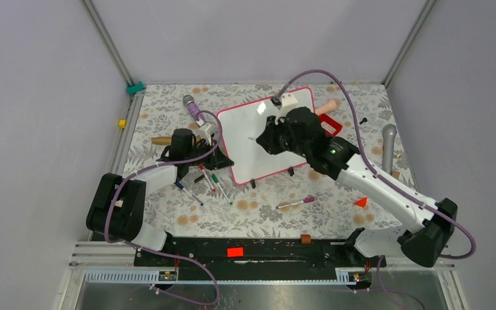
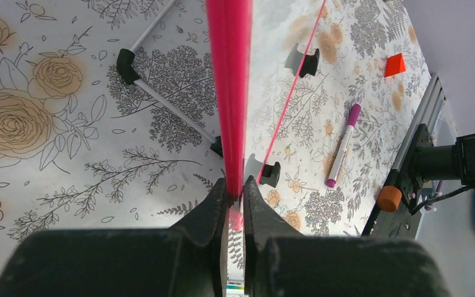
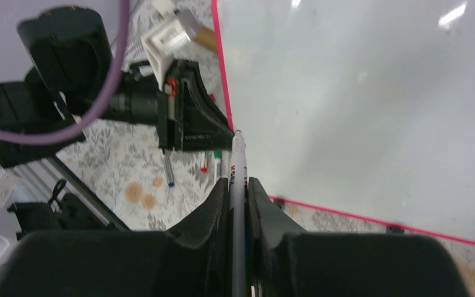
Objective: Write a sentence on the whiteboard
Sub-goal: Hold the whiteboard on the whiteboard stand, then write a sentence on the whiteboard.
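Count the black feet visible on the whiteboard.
2. Both line the near edge of the whiteboard: the left foot by its near-left corner, the right foot further along. The right arm covers the far-right part, so others may be hidden.

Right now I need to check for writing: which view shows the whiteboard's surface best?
Right wrist: the whiteboard is close up, glossy, no writing visible. Top external shows it small, partly behind the right arm; left wrist shows its pink frame and only a slanted strip of the surface.

White whiteboard (image 1: 248, 139), pink-red frame (image 2: 229, 93), floral tablecloth (image 1: 258, 206)
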